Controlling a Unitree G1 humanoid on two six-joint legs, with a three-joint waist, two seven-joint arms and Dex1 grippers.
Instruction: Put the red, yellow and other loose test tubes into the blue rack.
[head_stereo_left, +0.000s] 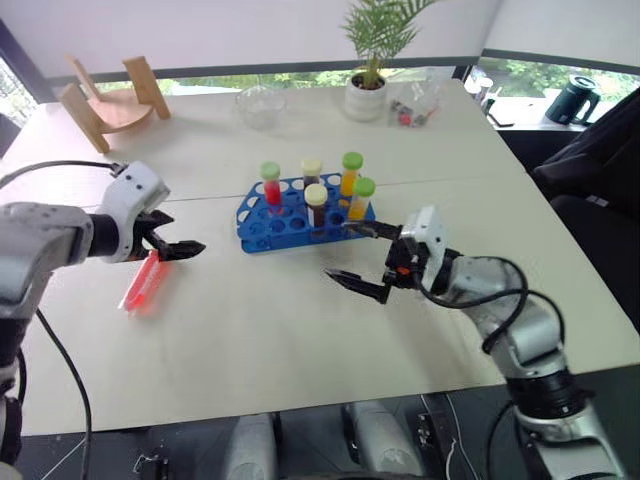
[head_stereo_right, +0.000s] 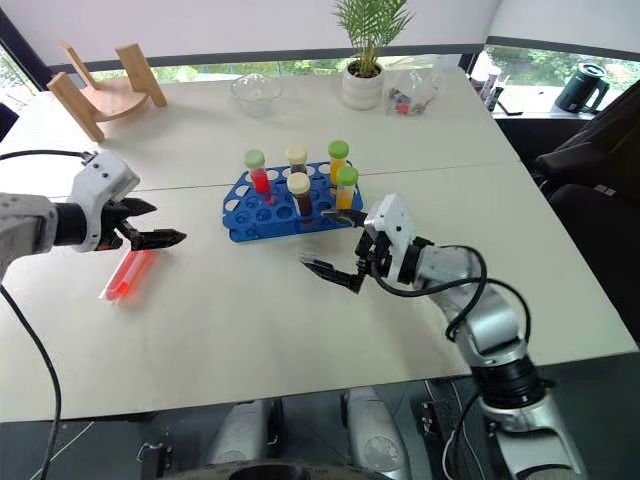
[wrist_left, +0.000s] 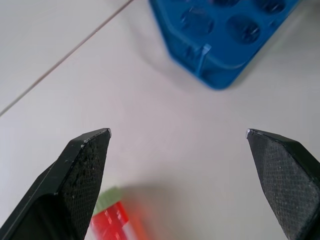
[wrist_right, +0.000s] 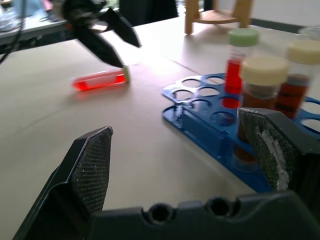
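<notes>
Five tubes standing in blue rack (head_stereo_left: 300, 215). One red tube (head_stereo_left: 143, 283) loose on table. My left gripper (head_stereo_left: 170, 243) open above it; right gripper (head_stereo_left: 362, 258) open, empty.

- Blue rack (head_stereo_left: 290, 222): flat on the white table, many round wells, most of them empty.
- Five capped tubes upright in it: red (head_stereo_left: 271, 184) and two yellow-orange (head_stereo_left: 350, 174) with green caps, two brown (head_stereo_left: 315, 205) with cream caps.
- Loose red tube (head_stereo_left: 142, 284): lying on its side, well left of the rack.
</notes>
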